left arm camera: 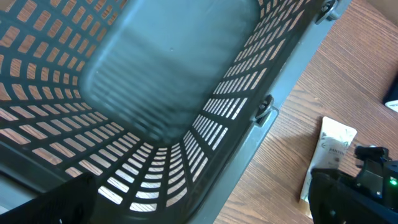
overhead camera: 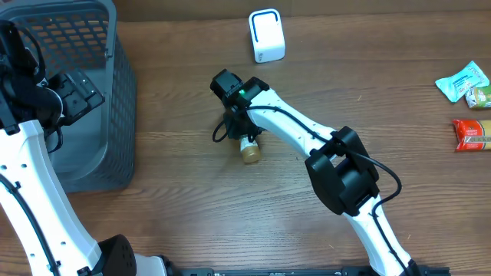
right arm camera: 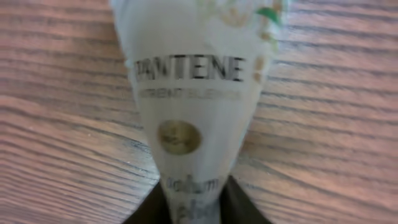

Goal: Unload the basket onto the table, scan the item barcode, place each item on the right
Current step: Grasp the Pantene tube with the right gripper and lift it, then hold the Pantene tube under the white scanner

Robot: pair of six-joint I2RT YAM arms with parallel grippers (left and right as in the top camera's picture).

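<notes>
The item is a white Pantene tube [right arm camera: 193, 93] with a gold cap [overhead camera: 250, 153], lying flat on the wooden table near the middle. My right gripper [right arm camera: 196, 208] reaches down over it, and its two dark fingers [right arm camera: 146, 213] press against both sides of the tube's narrow end. From above, the right gripper [overhead camera: 238, 126] covers most of the tube [overhead camera: 247, 147]. A white scanner [overhead camera: 266, 35] stands at the back of the table, well apart from the tube. My left gripper [overhead camera: 73, 96] hangs open over the grey basket [overhead camera: 115, 115], holding nothing.
The slotted grey basket [left arm camera: 155, 93] fills the left wrist view, where the tube [left arm camera: 329, 149] and the right arm's black wrist [left arm camera: 357, 193] show past its rim. Green [overhead camera: 464, 80] and red [overhead camera: 472, 134] snack packs lie at the table's right edge.
</notes>
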